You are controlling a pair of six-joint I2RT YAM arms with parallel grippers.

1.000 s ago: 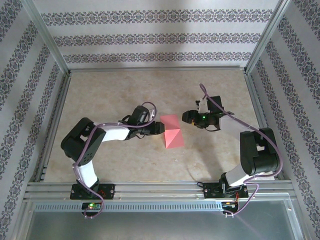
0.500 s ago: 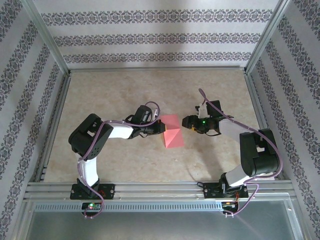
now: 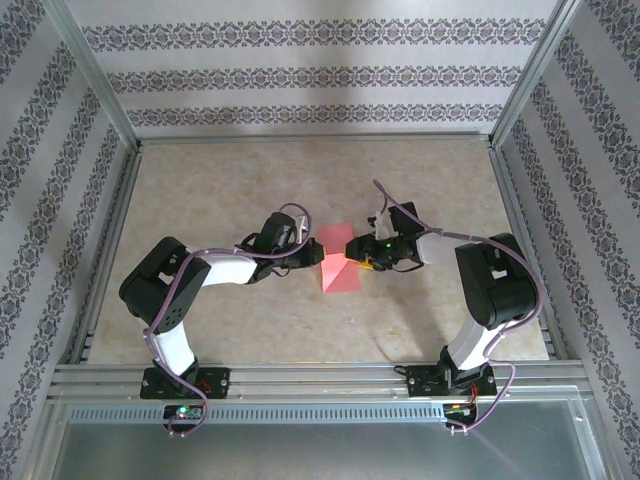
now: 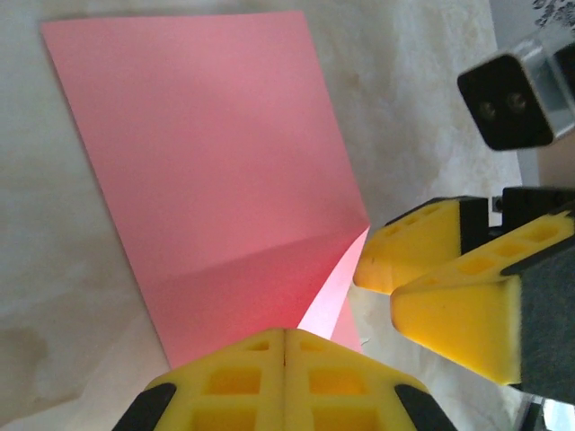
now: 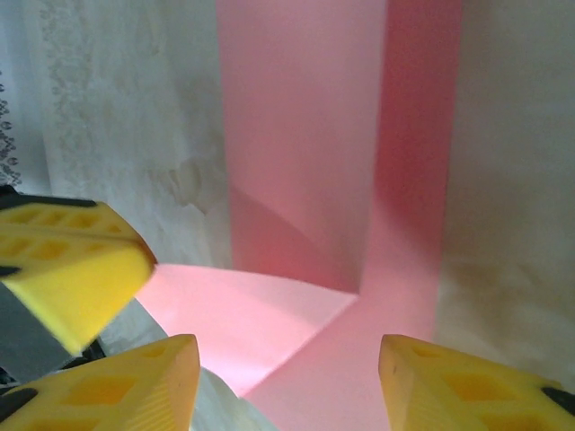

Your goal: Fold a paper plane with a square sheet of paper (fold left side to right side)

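The big tan table (image 3: 220, 170) has both arms on it, and they are closer together than a second ago. The right arm (image 3: 470, 270) has swung in from the side. It was just a little to the right of the pink paper, and now its tip is right at the paper's right edge. The left arm (image 3: 215, 268) has hardly moved.

The square sheet of paper (image 3: 338, 268) lies in the middle of the table, between the two arms. Its shape looks a little different now, as if one side has been lifted.

The left gripper (image 3: 312, 256) has snapped shut. Its jaws were partly apart a second ago. I think it now pinches the left edge of the paper, ready to carry that side over to the right. The right gripper (image 3: 355, 250) is closing slowly but has a wide gap and holds nothing yet.

The top view shows where both arms reach from.

The left wrist view shows the left gripper (image 4: 284, 337) with its two yellow pads pressed flat together. The paper (image 4: 225, 171) has a faint crease and a pale raised flap. The right gripper (image 4: 377, 289) waits just beside it.

The right wrist view shows the right gripper (image 5: 287, 359) with its jaws set wide and the paper (image 5: 305, 162) below the gap.
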